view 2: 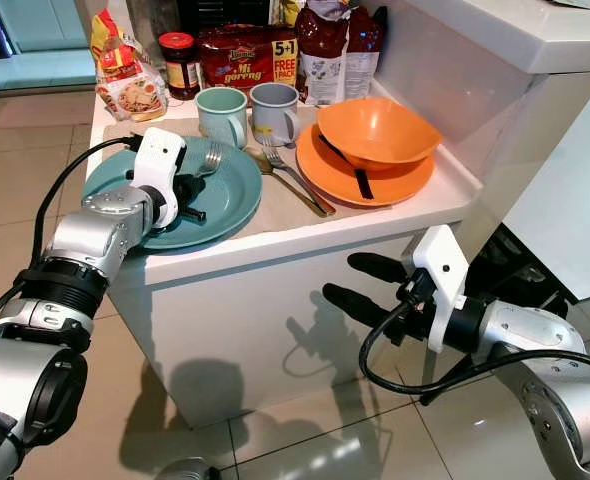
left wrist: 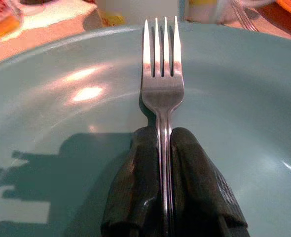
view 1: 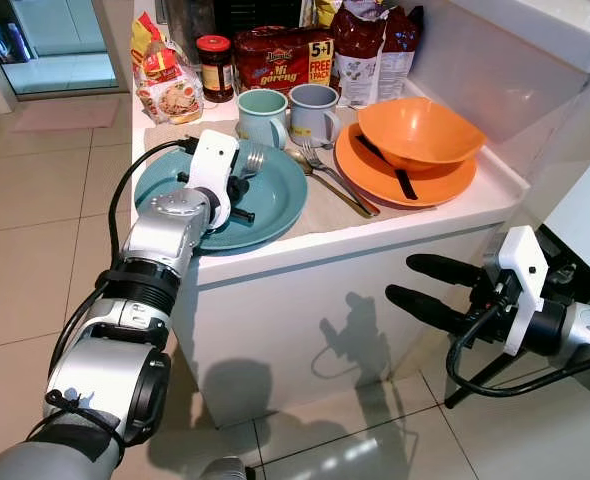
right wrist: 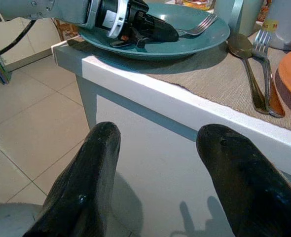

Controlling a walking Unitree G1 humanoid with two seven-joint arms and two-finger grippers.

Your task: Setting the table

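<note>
My left gripper (view 1: 241,186) hovers over the teal plate (view 1: 275,215) on the white counter, shut on the handle of a silver fork (left wrist: 161,89) whose tines point toward the mugs. The two black fingers (left wrist: 140,192) pinch the handle from both sides. A second fork (view 1: 327,170) and a spoon (view 1: 320,178) lie on the beige mat between the teal plate and the orange plate (view 1: 445,185). An orange bowl (view 1: 415,130) sits on that orange plate with a black utensil under it. My right gripper (view 1: 415,282) is open, above counter height in front of the cabinet.
Two pale mugs (view 1: 287,113) stand behind the teal plate. Noodle packets (view 1: 285,55), a jar (view 1: 215,68) and snack bags crowd the counter's back. A white wall ledge (view 1: 535,40) rises at the right. Tiled floor (view 1: 35,200) stretches to the left.
</note>
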